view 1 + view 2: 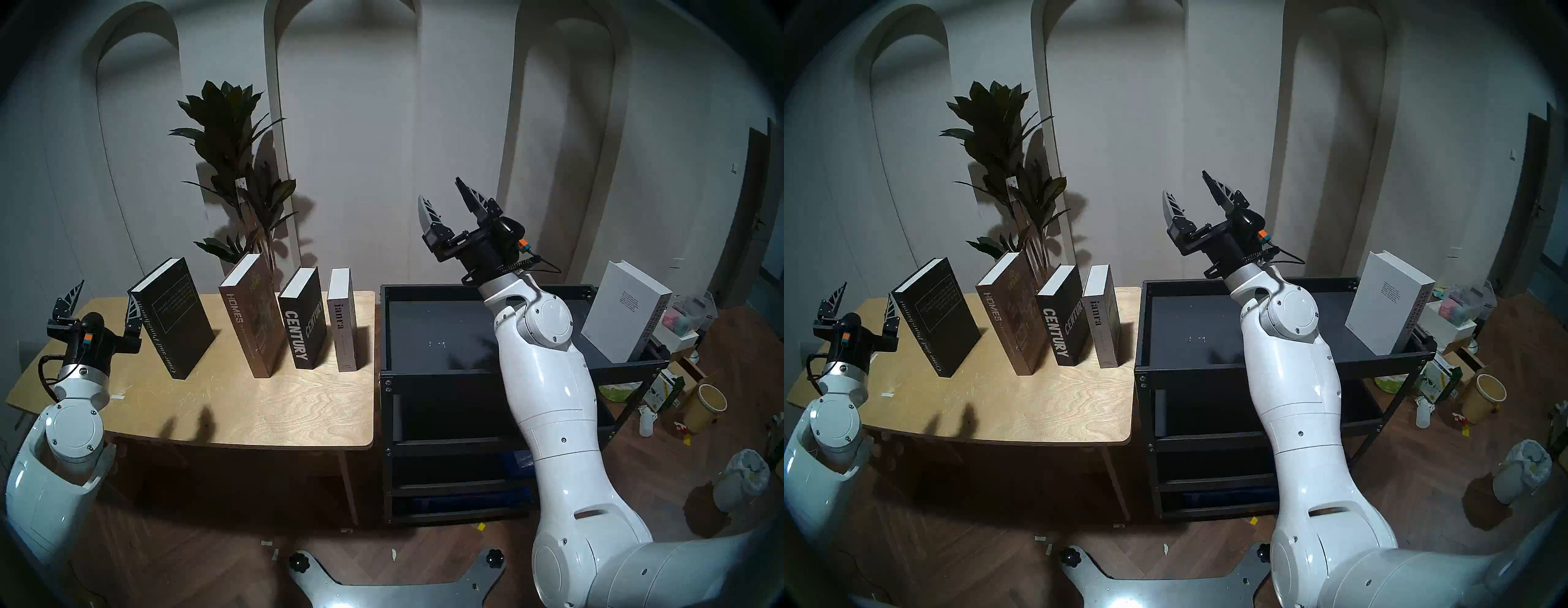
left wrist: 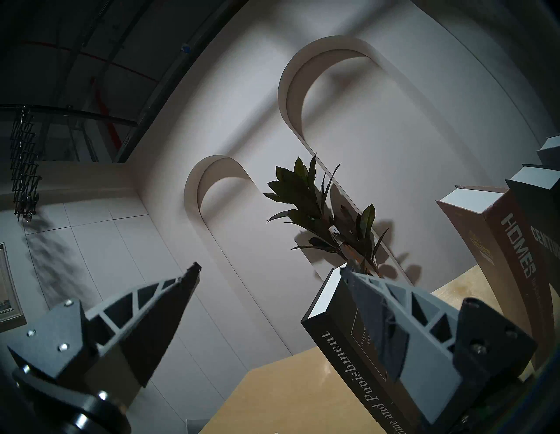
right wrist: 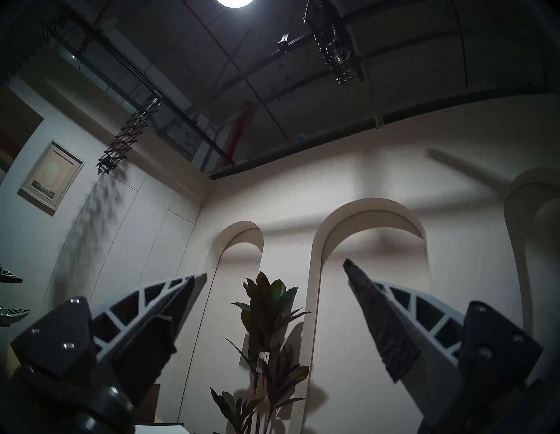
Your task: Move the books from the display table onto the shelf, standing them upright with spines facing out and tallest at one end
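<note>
Four books stand upright on the display table [image 1: 237, 407], from left to right: black "Crime and Punishment" [image 1: 176, 316], brown "HOMES" [image 1: 250, 316], black "CENTURY" [image 1: 303, 318] and pale "ianra" [image 1: 343, 325]. A white book [image 1: 623, 312] stands on the right end of the black shelf [image 1: 441, 372]. My left gripper [image 1: 107, 290] is open and empty at the table's left end. One of its fingers lies close beside the black book [image 2: 342, 348]. My right gripper [image 1: 439, 190] is open and empty, raised and pointing up above the shelf's back edge.
A tall potted plant [image 1: 237, 170] stands behind the table against the arched wall. On the floor to the right of the shelf are a tan paper bucket [image 1: 706, 403], a white lined bin [image 1: 742, 479], boxes and bottles. My grey base plate [image 1: 394, 586] lies at the front.
</note>
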### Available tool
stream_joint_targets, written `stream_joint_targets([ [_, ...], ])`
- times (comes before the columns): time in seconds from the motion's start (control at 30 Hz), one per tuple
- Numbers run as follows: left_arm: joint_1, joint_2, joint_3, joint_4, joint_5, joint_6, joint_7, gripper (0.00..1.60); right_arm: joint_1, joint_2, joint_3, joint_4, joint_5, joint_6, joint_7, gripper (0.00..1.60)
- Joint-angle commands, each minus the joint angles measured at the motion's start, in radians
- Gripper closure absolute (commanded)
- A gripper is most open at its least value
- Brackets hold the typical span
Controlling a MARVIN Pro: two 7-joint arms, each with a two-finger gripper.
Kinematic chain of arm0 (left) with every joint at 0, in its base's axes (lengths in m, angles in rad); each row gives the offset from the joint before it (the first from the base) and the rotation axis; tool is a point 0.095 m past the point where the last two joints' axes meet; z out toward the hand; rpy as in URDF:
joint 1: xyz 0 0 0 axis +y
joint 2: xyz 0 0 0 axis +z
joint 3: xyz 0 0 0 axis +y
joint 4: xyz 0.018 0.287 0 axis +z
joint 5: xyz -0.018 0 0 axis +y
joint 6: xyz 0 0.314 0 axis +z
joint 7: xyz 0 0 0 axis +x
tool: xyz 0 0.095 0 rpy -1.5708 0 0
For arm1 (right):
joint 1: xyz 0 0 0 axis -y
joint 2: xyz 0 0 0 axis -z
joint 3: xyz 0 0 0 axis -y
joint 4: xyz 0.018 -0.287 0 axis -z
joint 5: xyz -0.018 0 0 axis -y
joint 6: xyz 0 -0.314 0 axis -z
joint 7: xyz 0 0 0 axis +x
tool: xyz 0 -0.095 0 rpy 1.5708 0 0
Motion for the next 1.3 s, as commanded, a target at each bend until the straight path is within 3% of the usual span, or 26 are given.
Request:
stream_joint_targets([
  [0.0, -0.005, 0.005, -0.016, -0.008, 0.002, -0.007, 0.003, 0.00, -0.095, -0.031, -0.028, -0.117, 0.006, 0.000, -0.004, 0.00],
  [0.3, -0.005, 0.005, -0.018, -0.009, 0.002, -0.008, 0.002, 0.00, -0.186, -0.031, -0.072, -0.223, 0.010, 0.007, -0.010, 0.00],
  [0.47, -0.004, 0.005, -0.022, -0.010, 0.002, -0.011, 0.002, 0.00, -0.242, -0.017, -0.127, -0.301, 0.016, 0.017, -0.034, 0.00],
  [0.73, 0.003, 0.004, -0.038, -0.016, 0.006, -0.023, 0.001, 0.00, -0.304, -0.002, -0.226, -0.400, -0.011, 0.080, -0.139, 0.00],
  [0.97, 0.015, 0.001, -0.053, -0.021, 0.010, -0.037, -0.004, 0.00, -0.289, -0.006, -0.274, -0.365, -0.100, 0.178, -0.248, 0.00],
  [1.27, 0.041, -0.002, -0.074, -0.029, 0.012, -0.060, -0.014, 0.00, -0.190, -0.031, -0.339, -0.269, -0.249, 0.335, -0.403, 0.00],
])
